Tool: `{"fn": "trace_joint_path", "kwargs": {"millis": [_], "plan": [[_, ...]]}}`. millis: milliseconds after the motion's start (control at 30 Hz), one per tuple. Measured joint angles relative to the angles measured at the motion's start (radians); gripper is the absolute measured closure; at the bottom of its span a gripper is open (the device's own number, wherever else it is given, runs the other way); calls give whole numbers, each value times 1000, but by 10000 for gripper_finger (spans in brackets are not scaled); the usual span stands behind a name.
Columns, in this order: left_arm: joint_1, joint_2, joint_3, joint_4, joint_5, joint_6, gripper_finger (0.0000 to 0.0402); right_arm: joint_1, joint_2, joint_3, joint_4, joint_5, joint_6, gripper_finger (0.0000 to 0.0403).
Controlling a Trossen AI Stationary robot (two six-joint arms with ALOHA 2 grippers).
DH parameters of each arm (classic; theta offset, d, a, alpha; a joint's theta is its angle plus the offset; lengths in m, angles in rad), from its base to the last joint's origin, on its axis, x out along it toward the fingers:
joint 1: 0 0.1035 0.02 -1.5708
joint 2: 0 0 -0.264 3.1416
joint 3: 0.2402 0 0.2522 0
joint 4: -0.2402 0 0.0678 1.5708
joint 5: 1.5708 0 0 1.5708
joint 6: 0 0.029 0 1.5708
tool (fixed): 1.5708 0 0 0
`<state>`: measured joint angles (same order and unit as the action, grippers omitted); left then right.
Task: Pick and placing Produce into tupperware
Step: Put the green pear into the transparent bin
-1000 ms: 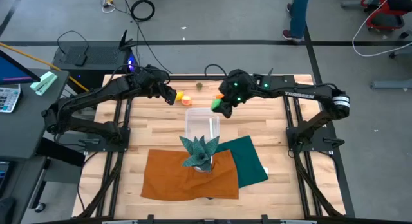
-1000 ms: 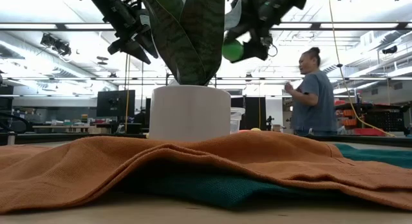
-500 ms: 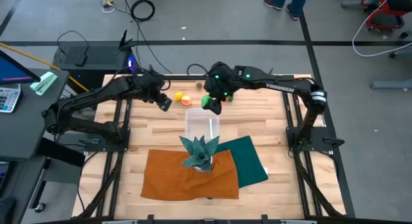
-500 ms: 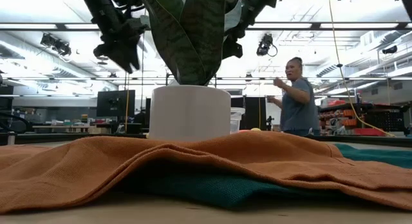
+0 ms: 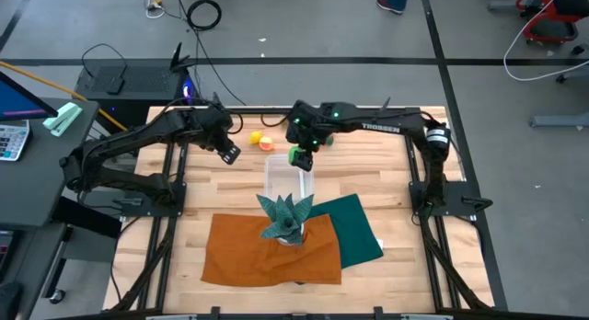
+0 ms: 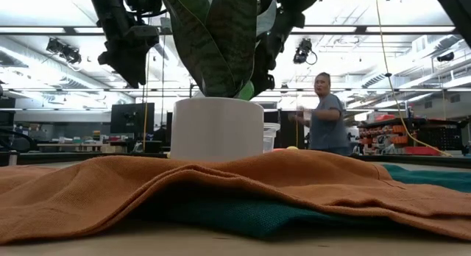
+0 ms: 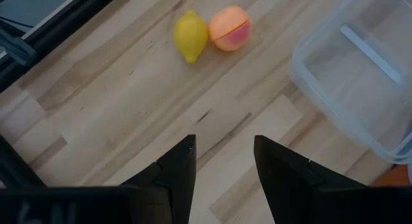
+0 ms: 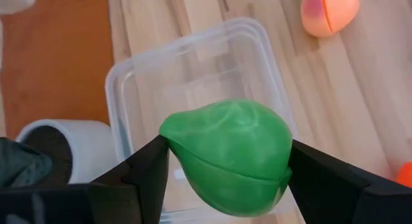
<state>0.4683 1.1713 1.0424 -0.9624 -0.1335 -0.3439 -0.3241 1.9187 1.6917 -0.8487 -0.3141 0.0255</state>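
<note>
Carried over from the right side of the worktop (image 5: 212, 187), the green produce piece (image 8: 225, 156) is now pinched in the right hand (image 5: 300, 155) above the clear tupperware (image 5: 287, 177).

Left to right: the left hand (image 7: 222, 163) is held spread and empty above bare wood. A yellow lemon (image 5: 255, 136) and an orange fruit (image 5: 267, 142) are left just beside the tub.

Risk: an off-centre release could bounce the piece off the rim. The potted plant (image 5: 284, 217) is crowded against the tub's near end, on an orange cloth (image 5: 248, 254) over a green cloth (image 5: 359, 228).

Overhead looks straight down; low sits at tabletop level — both share the potted plant (image 5: 284, 212).
</note>
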Motion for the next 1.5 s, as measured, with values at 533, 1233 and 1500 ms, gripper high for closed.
{"fn": "trace_joint_path", "kwargs": {"millis": [533, 1233, 1500], "plan": [[0, 0, 0, 2, 0, 0, 237, 9, 50, 0, 1, -7, -28, 169], [0, -1, 0, 5, 0, -4, 237, 25, 181, 0, -3, -6, -29, 169], [0, 0, 0, 5, 0, -4, 237, 57, 187, 0, -11, 71, 17, 169]]}}
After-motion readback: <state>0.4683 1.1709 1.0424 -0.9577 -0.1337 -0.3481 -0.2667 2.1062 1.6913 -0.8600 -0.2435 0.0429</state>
